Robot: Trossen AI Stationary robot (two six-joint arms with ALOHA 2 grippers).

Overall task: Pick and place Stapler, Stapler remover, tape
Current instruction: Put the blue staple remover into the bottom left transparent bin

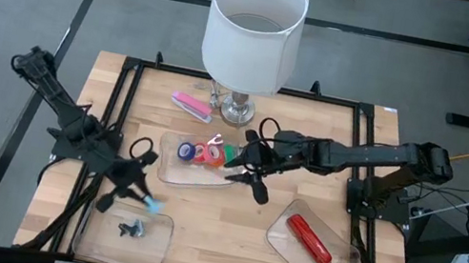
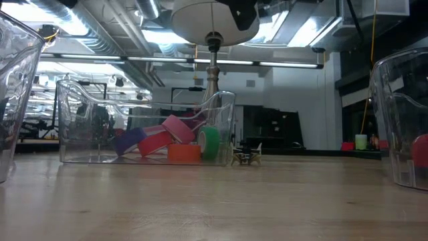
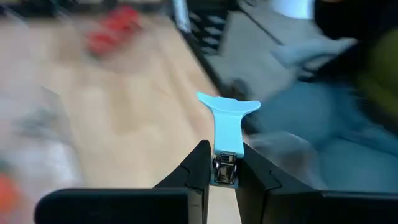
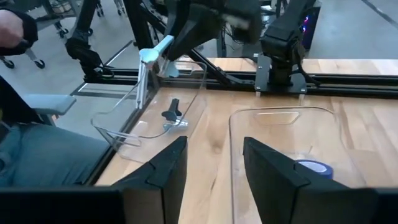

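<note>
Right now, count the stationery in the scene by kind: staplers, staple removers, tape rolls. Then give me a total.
Staplers: 2, the pink stapler and the red stapler
Staple removers: 3, the light blue staple remover in the left gripper, the dark staple remover in a tray, another on the table beside the tape tray
Tape rolls: 5
Total: 10

Left hand (image 3: pixel 224 169) pinches light-blue staple remover (image 3: pixel 226 127) (background blurred).

left hand (image 1: pixel 148 201): fingers clamped, front-left of table | right hand (image 1: pixel 252 169): fingers apart, mid-table
</note>
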